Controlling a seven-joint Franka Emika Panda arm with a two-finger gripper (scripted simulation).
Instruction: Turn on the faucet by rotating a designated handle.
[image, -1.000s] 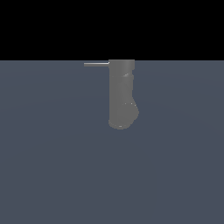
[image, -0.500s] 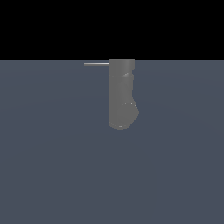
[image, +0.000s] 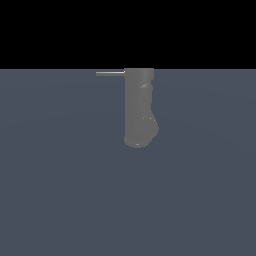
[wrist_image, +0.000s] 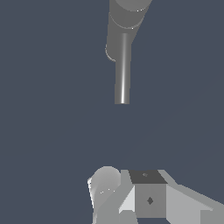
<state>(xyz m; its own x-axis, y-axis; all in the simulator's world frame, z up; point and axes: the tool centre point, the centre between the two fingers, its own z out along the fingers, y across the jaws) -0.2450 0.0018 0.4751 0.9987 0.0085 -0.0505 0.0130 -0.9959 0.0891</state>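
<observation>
We see no change over the last second in the exterior view: the faucet (image: 139, 107) stands as the same grey column on the blue-grey floor (image: 60, 190), and the handle (image: 110, 73) juts from the column's upper end toward the exterior view's left, level and at the same angle as before. Neither arm nor gripper shows in that view, then or now. We judge from this that the handle has not been turned and the task has yet to begin in earnest.

In the wrist view the handle (wrist_image: 123, 70) appears as a straight rod running out from the faucet (wrist_image: 127, 17), its free end pointing toward the gripper (wrist_image: 131, 192). The gripper is well apart from that free end, with bare floor between them. Only part of the white body and one rounded grey piece show, so we cannot tell whether it is released or clenched; it holds nothing that we can see. We judge an approach to the rod comes next.
</observation>
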